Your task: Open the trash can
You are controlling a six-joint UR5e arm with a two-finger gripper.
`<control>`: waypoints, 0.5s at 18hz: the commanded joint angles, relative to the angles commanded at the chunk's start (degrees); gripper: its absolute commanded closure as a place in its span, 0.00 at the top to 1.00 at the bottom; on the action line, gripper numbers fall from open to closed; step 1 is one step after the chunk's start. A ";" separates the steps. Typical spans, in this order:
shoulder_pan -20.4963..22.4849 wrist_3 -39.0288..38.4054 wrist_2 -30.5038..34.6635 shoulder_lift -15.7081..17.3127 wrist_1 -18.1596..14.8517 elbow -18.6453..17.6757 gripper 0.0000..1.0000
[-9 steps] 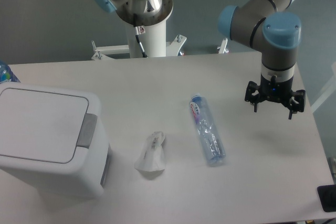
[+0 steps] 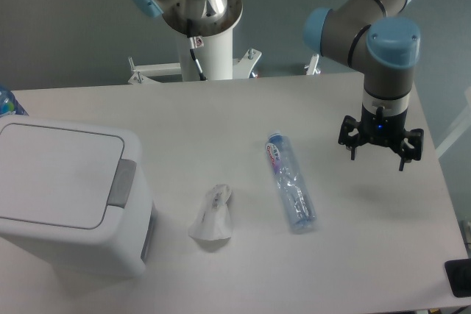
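The trash can is a large white boxy bin at the left front of the table. Its flat lid is shut, and the grey push-button strip runs along the lid's right edge. My gripper hangs over the right side of the table, far from the bin, pointing down. Its fingers are spread apart and hold nothing.
A clear plastic bottle lies on the table between the bin and the gripper. A crumpled white wrapper lies just right of the bin. The arm's base stands behind the table. Another bottle's blue top shows at the left edge.
The gripper has shifted slightly left. Nothing else has moved.
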 joint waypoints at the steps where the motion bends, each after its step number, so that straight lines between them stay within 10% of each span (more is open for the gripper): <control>1: 0.09 -2.27 -1.14 0.09 0.00 -0.35 1.00; 9: 0.27 -19.34 -11.08 1.67 0.00 0.87 1.00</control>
